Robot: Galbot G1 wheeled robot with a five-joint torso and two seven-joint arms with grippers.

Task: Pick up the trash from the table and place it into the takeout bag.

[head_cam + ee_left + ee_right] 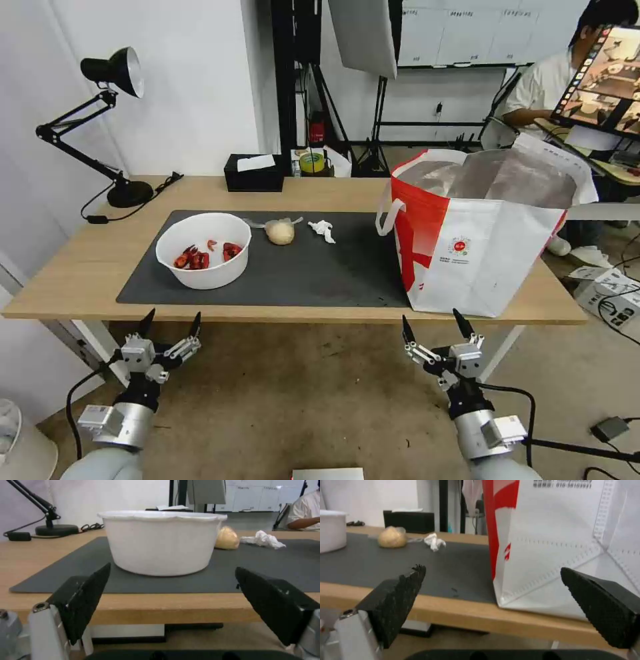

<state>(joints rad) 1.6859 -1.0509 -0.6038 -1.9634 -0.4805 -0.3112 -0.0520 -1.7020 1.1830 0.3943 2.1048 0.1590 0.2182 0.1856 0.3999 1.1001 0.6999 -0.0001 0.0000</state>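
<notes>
Behind the white bowl (161, 542), the bagged yellowish lump (227, 538), half hidden.

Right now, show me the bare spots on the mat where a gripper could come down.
Widest patch: the mat between the bowl and the takeout bag, in front of the bagged lump and tissue. Tightest: the back strip, where bowl, lump and tissue line up. Left gripper and right gripper hang open below the table edge.

1. One bench (80, 280), one mat (320, 273).
2. One bowl (203, 250).
3. One bagged lump (281, 232).
4. One tissue (323, 231).
5. One takeout bag (487, 233).
6. One tissue box (253, 173), one lamp (110, 127).
7. Two tools: left (170, 324), right (433, 327).
</notes>
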